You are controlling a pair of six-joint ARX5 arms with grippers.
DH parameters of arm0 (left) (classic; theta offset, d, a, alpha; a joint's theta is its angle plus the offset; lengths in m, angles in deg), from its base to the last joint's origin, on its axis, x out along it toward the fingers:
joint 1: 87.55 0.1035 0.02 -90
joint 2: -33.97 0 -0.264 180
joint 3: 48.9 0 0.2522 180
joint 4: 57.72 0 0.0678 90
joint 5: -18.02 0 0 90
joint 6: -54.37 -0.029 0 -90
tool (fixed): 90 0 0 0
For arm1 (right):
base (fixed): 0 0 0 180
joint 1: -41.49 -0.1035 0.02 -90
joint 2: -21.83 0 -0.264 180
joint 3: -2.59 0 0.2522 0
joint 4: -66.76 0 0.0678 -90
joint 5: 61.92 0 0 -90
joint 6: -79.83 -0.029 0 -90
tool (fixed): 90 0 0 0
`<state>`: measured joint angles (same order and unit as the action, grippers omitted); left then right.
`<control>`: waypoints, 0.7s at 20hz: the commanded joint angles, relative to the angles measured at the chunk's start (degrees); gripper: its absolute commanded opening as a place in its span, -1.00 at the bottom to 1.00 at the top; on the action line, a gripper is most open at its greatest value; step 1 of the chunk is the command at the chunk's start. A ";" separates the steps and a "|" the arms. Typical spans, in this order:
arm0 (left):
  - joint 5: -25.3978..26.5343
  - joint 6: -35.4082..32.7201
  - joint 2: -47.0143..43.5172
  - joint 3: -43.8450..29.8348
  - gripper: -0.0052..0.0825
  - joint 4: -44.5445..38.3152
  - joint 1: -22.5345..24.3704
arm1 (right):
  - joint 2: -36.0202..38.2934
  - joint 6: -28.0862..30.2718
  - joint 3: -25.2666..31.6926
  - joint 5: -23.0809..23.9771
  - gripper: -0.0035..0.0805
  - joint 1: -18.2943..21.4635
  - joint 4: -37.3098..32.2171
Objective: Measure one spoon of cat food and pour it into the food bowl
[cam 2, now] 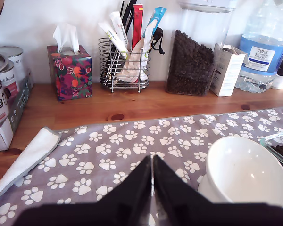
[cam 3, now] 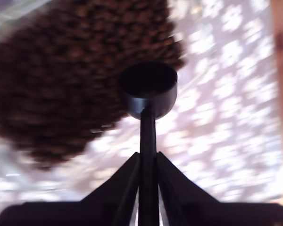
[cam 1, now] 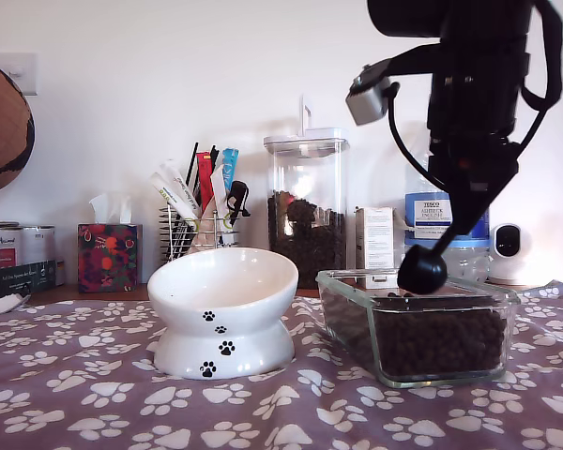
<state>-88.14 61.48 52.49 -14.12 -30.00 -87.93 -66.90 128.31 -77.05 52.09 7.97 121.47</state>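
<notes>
My second gripper [cam 1: 470,185] [cam 3: 147,157] is shut on the handle of the black spoon [cam 1: 422,271] [cam 3: 148,89]. The spoon's round cup hangs toward the far side of a clear glass dish [cam 1: 349,309], just above the brown cat food [cam 1: 439,339] [cam 3: 61,80] in it. The cup's inside looks dark, and blur hides any pellets. The white food bowl [cam 1: 183,291] [cam 2: 245,172] with black paw prints stands empty, to the exterior view's left of the dish. My first gripper [cam 2: 152,160] is shut on nothing above the mat, short of the bowl; it is out of the exterior view.
A tall clear jar [cam 1: 305,230] of kibble, a wire holder of sachets [cam 1: 199,211], a tissue box [cam 1: 108,256], a small white box [cam 1: 374,237] and a water bottle [cam 1: 443,220] line the back wall. Cans [cam 2: 2,84] and a white cloth [cam 2: 30,155] also show. A paw-print mat [cam 1: 94,394] covers the table.
</notes>
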 commanded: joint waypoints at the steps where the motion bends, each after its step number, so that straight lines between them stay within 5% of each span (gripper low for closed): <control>1: 0.11 -0.07 0.24 -0.15 -0.93 -0.31 -0.26 | 0.39 9.60 0.17 2.62 -0.94 -1.38 -5.11; 5: 0.11 -0.07 0.24 -0.15 -0.93 -0.28 -0.26 | 0.39 31.43 0.00 3.93 -0.94 -3.67 -11.10; 14: -0.11 0.35 0.22 -0.15 -0.93 -0.24 -0.26 | -1.51 47.89 -0.02 4.66 -0.94 -3.17 -10.29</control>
<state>-88.21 61.65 52.49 -14.12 -30.00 -87.93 -66.82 175.53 -77.08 56.61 4.37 111.54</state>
